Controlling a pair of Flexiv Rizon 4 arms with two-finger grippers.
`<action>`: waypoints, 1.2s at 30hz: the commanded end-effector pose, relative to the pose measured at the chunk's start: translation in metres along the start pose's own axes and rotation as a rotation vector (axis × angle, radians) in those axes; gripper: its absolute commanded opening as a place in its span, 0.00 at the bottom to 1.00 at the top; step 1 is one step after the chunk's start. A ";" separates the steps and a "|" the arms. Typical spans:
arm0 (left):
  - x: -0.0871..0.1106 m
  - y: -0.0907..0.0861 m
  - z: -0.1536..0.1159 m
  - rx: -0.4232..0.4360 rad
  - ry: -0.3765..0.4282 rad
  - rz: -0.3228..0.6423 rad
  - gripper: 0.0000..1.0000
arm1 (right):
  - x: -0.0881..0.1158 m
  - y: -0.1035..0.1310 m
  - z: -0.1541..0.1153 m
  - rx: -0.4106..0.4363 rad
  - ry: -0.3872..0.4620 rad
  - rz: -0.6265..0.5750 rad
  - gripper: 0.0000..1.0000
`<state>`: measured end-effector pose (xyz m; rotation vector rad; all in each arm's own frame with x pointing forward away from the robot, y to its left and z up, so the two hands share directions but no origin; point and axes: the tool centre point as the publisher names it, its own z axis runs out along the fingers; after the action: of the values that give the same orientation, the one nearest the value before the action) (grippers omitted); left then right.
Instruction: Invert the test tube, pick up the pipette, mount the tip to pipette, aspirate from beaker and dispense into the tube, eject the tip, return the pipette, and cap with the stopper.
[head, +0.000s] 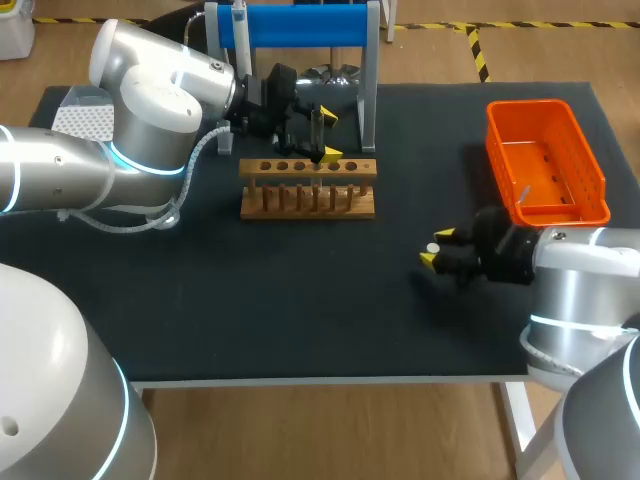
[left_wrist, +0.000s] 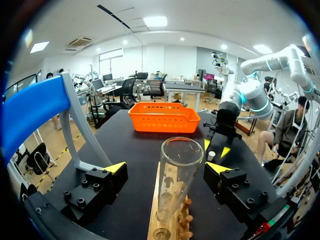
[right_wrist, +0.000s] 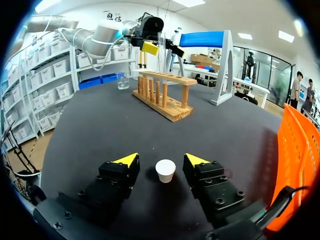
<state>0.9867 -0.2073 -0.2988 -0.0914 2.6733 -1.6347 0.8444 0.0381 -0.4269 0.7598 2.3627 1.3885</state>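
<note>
1. Head view: finds left tool (head: 322, 137) spread over the rack (head: 308, 187), right tool (head: 435, 248) spread around the stopper (head: 432, 247).
2. Left wrist view: shows test tube (left_wrist: 175, 180) upright, midway inside the left tool (left_wrist: 167, 167), touching neither side.
3. Right wrist view: puts stopper (right_wrist: 165, 170) on the table (right_wrist: 125, 125), centred in the right tool (right_wrist: 161, 160), untouched.

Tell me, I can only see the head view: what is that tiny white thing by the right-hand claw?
Observer: In the right wrist view it is a small white stopper, standing on the table between the right gripper's open fingers, touched by neither.
Operator: And what is the other claw doing?
Observer: The left wrist view shows a clear test tube standing in the wooden rack, open mouth towards the left gripper, whose fingers stand apart on either side.
Operator: Is there a beaker anywhere?
Observer: Yes. The right wrist view shows a beaker on the table beyond the rack; your view does not show it.
</note>
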 end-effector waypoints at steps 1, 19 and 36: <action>-0.001 0.000 0.000 -0.002 0.003 -0.001 1.00 | 0.000 -0.001 0.002 -0.001 -0.006 0.000 0.50; -0.001 0.000 0.000 -0.002 0.003 -0.001 1.00 | -0.001 -0.004 0.003 0.009 -0.011 0.003 0.45; -0.001 0.000 0.000 -0.002 0.003 -0.001 1.00 | -0.003 -0.005 0.003 0.011 -0.017 0.006 0.34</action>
<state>0.9866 -0.2074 -0.2988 -0.0916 2.6733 -1.6343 0.8472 0.0361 -0.4323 0.7780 2.3605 1.3705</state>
